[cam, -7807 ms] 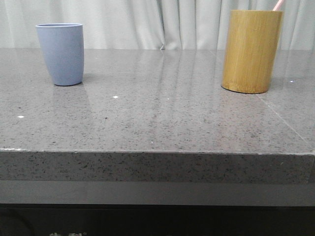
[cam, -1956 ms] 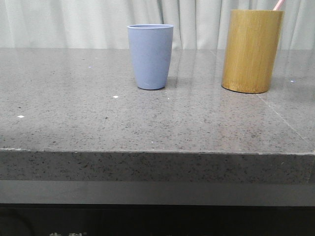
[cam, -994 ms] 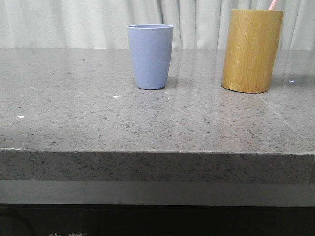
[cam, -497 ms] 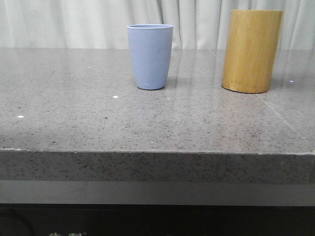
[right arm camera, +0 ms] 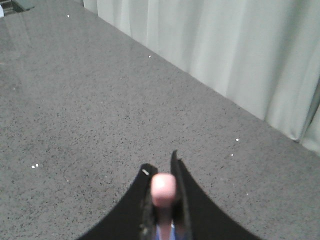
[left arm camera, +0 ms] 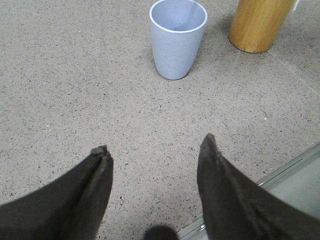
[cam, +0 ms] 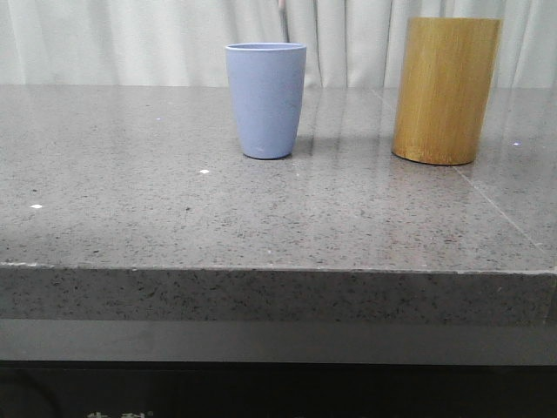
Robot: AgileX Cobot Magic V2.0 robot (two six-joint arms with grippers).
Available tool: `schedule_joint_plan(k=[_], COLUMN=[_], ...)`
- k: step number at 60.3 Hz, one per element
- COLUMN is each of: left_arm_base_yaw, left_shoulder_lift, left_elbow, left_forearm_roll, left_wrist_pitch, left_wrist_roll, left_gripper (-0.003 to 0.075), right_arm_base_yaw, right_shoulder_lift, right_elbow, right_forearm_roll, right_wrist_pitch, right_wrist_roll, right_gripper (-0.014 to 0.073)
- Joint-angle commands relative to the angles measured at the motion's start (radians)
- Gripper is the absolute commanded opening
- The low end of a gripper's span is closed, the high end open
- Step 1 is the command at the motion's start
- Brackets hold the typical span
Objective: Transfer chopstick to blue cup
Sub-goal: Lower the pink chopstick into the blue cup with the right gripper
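Note:
The blue cup (cam: 265, 100) stands upright mid-table and shows in the left wrist view (left arm camera: 177, 40) too. My right gripper (right arm camera: 162, 172) is shut on a pale-pink chopstick (right arm camera: 164, 189), seen end-on between its fingers. A sliver of blue shows below the stick, between the fingers. In the front view a thin pinkish tip (cam: 283, 10) hangs just above the cup's rim at the frame top. My left gripper (left arm camera: 155, 147) is open and empty, low over the table on the near side of the cup. Neither gripper shows in the front view.
A tall yellow-brown bamboo cylinder (cam: 446, 91) stands to the right of the cup, with no stick showing above it; it also shows in the left wrist view (left arm camera: 257, 25). The table's front edge (left arm camera: 295, 162) lies close by the left gripper. A curtain hangs behind.
The blue cup has moved from the far left to mid-table. The pink tip above the bamboo cylinder rose and left it; a pink tip now shows above the blue cup.

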Motion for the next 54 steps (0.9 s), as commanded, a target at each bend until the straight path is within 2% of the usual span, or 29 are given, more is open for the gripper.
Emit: schedule_joint_plan(k=[1,10,14,18,26,32,54], left_arm_base_yaw=[-0.007,-0.007,-0.007,-0.007,-0.007,-0.007,-0.007], left_shoulder_lift=[0.000,0.000,0.000,0.000,0.000,0.000,0.000], left_elbow=[-0.028,-0.028,-0.028,-0.028,-0.028,-0.028,-0.028], left_forearm_roll=[-0.008,-0.008,-0.008,-0.006,-0.004,-0.004,0.001], left_wrist_pitch=[-0.075,-0.077,-0.077,-0.077,-0.077,-0.077,-0.077], left_wrist_roll=[-0.001,-0.001,-0.001,-0.001,-0.001,-0.001,-0.001], left_gripper=[0.0388,0.0388,0.0388,0.0388,0.0388,0.0388,0.0388], right_arm_base_yaw=[0.004,0.007,0.007,0.007,0.007,0.007,-0.004], right_shoulder_lift=[-0.001,0.071,0.089,0.108,0.129,0.126,0.013], right_elbow=[-0.029,-0.029,-0.029,-0.029,-0.029,-0.029,-0.070], right_forearm_roll=[0.016,0.016,0.017,0.017,0.017,0.017,-0.033], right_wrist_pitch=[-0.085,-0.075,-0.061,-0.045,-0.021,-0.019,0.107], right_wrist_roll=[-0.017,-0.017,-0.017,-0.017,-0.017,-0.017,-0.016], right_gripper=[-0.0050,-0.0042,-0.0011,0.0069,0.0284,0.0381,0.0394])
